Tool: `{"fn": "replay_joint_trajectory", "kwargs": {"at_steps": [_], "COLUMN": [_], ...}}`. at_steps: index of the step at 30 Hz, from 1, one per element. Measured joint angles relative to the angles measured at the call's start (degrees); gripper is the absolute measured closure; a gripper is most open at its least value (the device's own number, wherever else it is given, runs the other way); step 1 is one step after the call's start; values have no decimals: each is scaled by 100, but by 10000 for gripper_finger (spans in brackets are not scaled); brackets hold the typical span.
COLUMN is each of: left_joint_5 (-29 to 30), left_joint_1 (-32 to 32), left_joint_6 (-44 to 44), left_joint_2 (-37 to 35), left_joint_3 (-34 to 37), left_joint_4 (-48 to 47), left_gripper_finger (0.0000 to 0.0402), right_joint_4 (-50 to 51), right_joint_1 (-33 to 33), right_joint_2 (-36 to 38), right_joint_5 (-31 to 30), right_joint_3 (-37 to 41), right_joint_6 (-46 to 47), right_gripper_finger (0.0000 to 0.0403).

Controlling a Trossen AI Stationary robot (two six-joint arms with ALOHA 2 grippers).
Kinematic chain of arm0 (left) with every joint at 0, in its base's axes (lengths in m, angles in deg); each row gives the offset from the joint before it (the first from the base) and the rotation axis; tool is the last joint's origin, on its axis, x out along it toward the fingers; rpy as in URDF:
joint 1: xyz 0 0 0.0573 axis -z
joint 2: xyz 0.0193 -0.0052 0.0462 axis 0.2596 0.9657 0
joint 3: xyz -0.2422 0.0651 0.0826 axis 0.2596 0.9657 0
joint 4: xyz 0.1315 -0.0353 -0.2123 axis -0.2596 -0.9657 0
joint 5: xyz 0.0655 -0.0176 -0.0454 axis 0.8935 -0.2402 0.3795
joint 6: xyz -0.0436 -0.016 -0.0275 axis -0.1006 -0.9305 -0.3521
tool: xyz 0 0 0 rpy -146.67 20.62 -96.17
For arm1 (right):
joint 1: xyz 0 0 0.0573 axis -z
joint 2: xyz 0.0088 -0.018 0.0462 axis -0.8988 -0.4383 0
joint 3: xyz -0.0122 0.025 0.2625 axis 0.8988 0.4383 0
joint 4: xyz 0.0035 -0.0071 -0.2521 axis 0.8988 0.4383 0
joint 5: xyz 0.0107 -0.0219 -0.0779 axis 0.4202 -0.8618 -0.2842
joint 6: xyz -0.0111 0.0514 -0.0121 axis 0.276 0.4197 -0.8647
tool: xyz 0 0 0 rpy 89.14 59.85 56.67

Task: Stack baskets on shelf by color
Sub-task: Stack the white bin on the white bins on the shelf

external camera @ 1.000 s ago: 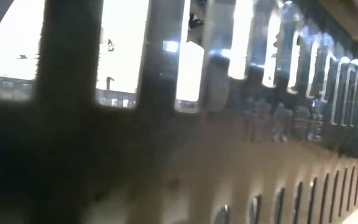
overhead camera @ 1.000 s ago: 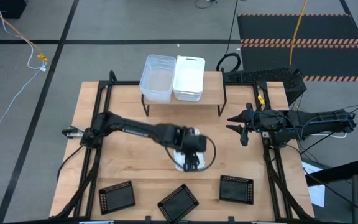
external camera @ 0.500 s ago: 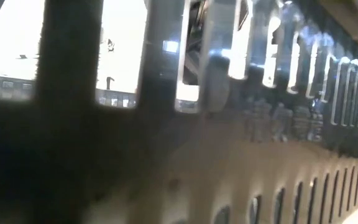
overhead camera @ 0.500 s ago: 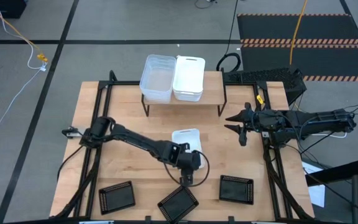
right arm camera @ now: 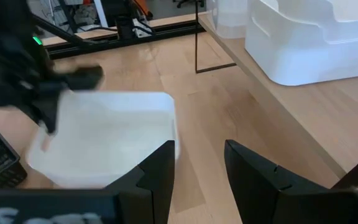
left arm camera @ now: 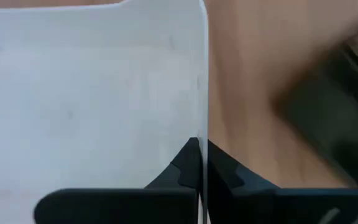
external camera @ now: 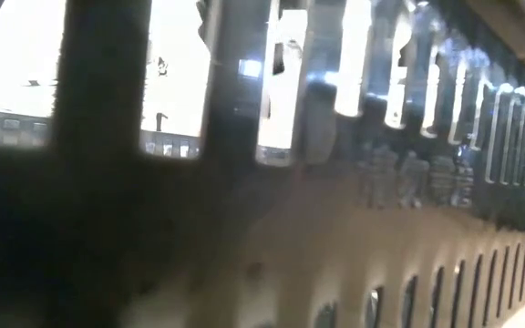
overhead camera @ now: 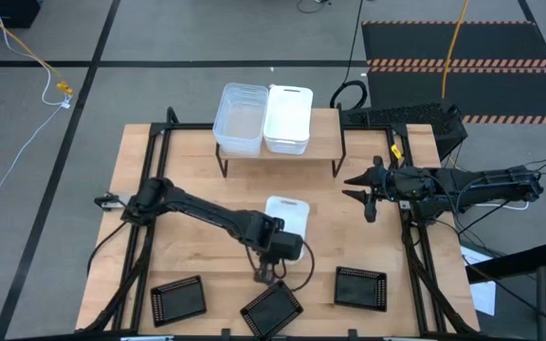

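We take the shelf as our landmark; it stands at the far edge of the table, its plank showing light wood. On it we see a clear basket and, touching its right side, a white basket; we cannot tell how many bins are nested in each. The right end of the plank is bare.

In front of the shelf, near the table's middle, a lone white basket sits on the wood. Our left gripper is at that basket's near edge; in the left wrist view the jaws pinch its thin white wall, one finger inside and one outside.

Farther from the shelf, along the table's near edge, three black mesh baskets lie well apart from one another: one to the left, one in the middle, turned at an angle, and one to the right.

Our right gripper hovers off the shelf's right front corner, clear of every basket, with its jaws spread and holding nothing.

The low view is filled by a blurred mesh wall close to the lens.
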Motion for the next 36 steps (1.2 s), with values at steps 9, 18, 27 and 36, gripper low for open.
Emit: {"fn": "replay_joint_trajectory", "kwargs": {"at_steps": [9,18,27,36], "left_joint_5": [96,1729,2698,1430], "left_joint_1": [246,265,-924,-2993], "left_joint_6": [1505,3519,4002,4072], "left_joint_2": [-11,-725,-1523,-1317], "left_joint_3": [-2143,-2923,-2920,-2923], "left_joint_4": [-2326,-2641,-1788,90], "left_gripper_finger": [397,394,397,399], "right_joint_4": [0,3,-56,-83], "right_joint_1": [0,0,0,0], "right_joint_2": [0,2,13,13], "right_joint_5": [4,15,15,13], "right_joint_3": [0,1,1,2], "right_joint_6": [0,0,-39,-106], "right_gripper_finger": [268,268,268,268]}}
